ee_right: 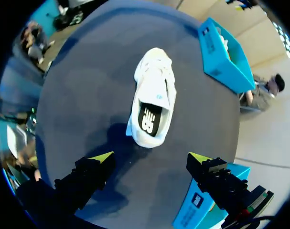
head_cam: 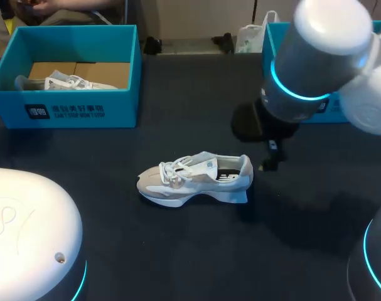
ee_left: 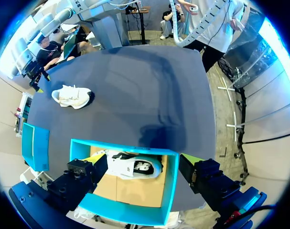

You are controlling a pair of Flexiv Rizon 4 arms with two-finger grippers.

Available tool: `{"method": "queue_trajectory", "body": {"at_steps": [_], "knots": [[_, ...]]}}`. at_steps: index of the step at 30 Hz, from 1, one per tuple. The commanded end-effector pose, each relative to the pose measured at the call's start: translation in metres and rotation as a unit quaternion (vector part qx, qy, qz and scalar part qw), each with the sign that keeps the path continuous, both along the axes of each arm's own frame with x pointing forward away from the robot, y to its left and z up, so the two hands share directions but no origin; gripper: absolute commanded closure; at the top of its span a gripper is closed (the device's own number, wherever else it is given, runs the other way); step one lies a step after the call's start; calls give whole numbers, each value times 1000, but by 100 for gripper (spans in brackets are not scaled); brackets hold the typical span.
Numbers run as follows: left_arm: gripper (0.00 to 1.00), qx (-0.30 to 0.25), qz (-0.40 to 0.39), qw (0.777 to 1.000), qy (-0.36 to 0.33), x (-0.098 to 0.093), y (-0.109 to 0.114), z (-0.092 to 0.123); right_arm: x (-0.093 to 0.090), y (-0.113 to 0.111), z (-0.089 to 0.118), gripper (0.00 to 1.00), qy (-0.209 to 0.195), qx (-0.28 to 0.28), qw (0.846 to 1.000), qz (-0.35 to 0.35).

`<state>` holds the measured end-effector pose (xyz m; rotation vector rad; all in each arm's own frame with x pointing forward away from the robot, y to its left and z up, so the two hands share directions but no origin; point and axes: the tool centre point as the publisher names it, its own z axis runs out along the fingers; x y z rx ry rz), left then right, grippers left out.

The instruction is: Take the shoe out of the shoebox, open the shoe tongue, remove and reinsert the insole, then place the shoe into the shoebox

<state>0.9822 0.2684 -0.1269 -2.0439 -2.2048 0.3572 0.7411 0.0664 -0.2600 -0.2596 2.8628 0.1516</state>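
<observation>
Right claw (ee_right: 150, 157) is hanging wide open, holding nothing, near the shoe (ee_right: 152, 102) lying on the table (ee_right: 87, 95) outside the box (head_cam: 64, 113). Left claw (ee_left: 141, 162) is gaping empty too. Dropping off-centre, a finger could be shoving the shoe sideways instead of catching its tongue.

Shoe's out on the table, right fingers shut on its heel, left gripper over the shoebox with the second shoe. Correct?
No: the right wrist view shows the right gripper open, fingers spread, clear of the shoe. Rest holds: shoe on the table, left gripper over the shoebox with the second shoe.
</observation>
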Motion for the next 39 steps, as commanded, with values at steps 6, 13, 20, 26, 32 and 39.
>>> {"method": "queue_trajectory", "body": {"at_steps": [6, 13, 20, 26, 32, 39], "knots": [[0, 1, -1, 1000, 1, 1, 0, 1, -4, -31, -16, 0, 36, 262, 961, 81], [0, 1, -1, 1000, 1, 1, 0, 1, 0, -34, -25, 0, 51, 283, 956, 60], [0, 1, -1, 1000, 1, 1, 0, 1, 0, -34, -25, 0, 51, 283, 956, 60], [0, 1, -1, 1000, 1, 1, 0, 1, 0, -34, -25, 0, 51, 283, 956, 60], [0, 1, -1, 1000, 1, 1, 0, 1, -3, -35, -32, 0, 66, 321, 944, 50], [0, 1, -1, 1000, 1, 1, 0, 1, -7, -51, -48, 0, 74, 339, 938, 0]]}}
